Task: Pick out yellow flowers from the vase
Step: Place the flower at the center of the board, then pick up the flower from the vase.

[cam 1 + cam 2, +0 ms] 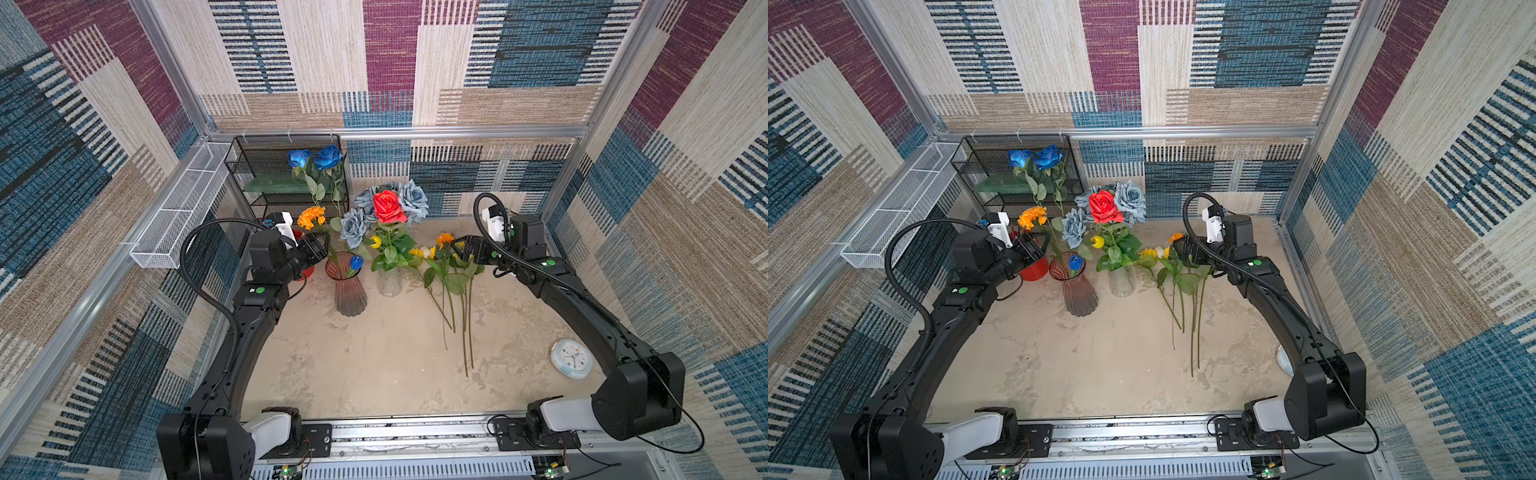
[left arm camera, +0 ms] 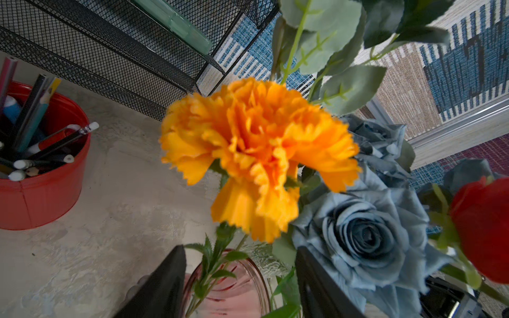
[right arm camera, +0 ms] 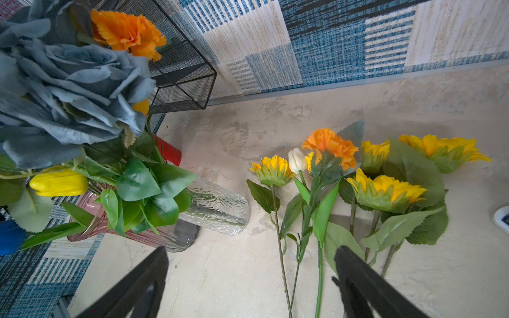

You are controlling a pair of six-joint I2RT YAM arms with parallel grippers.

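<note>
Left fingers (image 2: 162, 289) stand apart on either side of a thin green stem (image 2: 220, 242) just above the rim of the pink vase (image 1: 351, 295), with a gap on both sides, so nothing is gripped yet; right fingers (image 3: 366, 283) are spread wide and empty, hovering over the flowers laid on the tabletop (image 1: 374, 365); that tabletop carries the pink vase and, just beside it, the clear vase (image 1: 390, 284) holding the red rose (image 1: 388, 206) and grey-blue roses (image 1: 413, 199); next down in size, the sunflowers (image 3: 385, 192) lie flat in a bunch, heads toward the back wall, stems toward the robot, already out; an orange carnation (image 2: 256, 154) tops the stem the left fingers straddle; smallest, the yellow tulip (image 3: 59, 181) is still tucked low in the rose bunch, under a grey-blue bloom, seemingly in the clear vase; my read on handling: these look like light artificial stems, fairly stiff but springy, with soft cloth petals that would crush; so take the bare stem below the head and above the rim, pinch firmly since smooth plastic may slip, and lift straight up; leaves could snag neighbours, and a glass vase could tip.
</note>
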